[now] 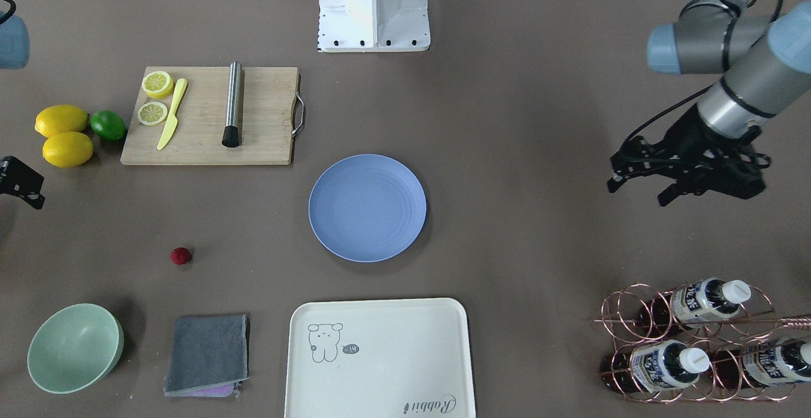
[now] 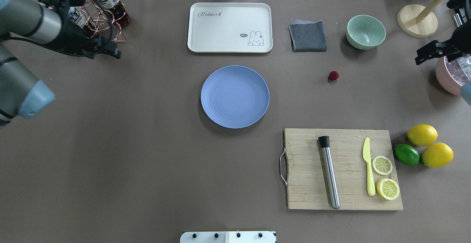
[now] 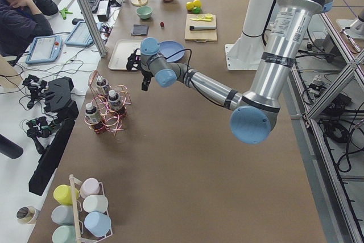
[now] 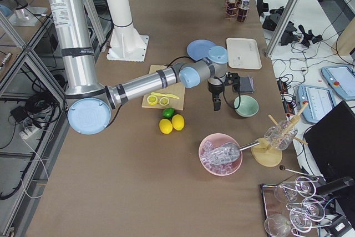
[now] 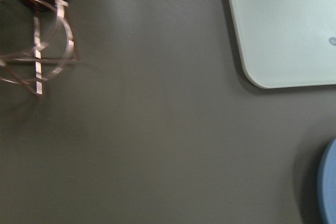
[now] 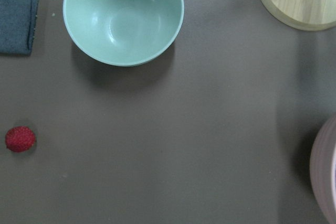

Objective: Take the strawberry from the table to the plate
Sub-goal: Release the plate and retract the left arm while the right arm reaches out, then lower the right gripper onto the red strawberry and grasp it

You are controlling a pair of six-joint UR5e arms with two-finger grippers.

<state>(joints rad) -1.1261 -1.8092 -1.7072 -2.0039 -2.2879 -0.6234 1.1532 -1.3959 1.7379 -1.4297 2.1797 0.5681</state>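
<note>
The strawberry (image 2: 333,75), a small bumpy deep-red berry, lies alone on the grey-brown table (image 2: 147,154), to the right of the plate and below the green bowl. It also shows at the lower left of the right wrist view (image 6: 20,139). The round blue plate (image 2: 234,96) sits bare at the table's middle. My right gripper (image 2: 421,55) hovers open near the right table edge, well to the right of the strawberry and holding nothing. My left gripper (image 1: 637,193) hangs open and empty beside the bottle rack, far from both.
A mint-green bowl (image 2: 366,31) and a folded grey cloth (image 2: 307,35) lie beyond the strawberry. A cream tray (image 2: 230,27) sits behind the plate. Nearer are a cutting board (image 2: 342,169) with knife, lemon halves and a steel rod, and whole lemons and a lime (image 2: 406,154). A pink bowl (image 2: 450,75) sits under the right arm.
</note>
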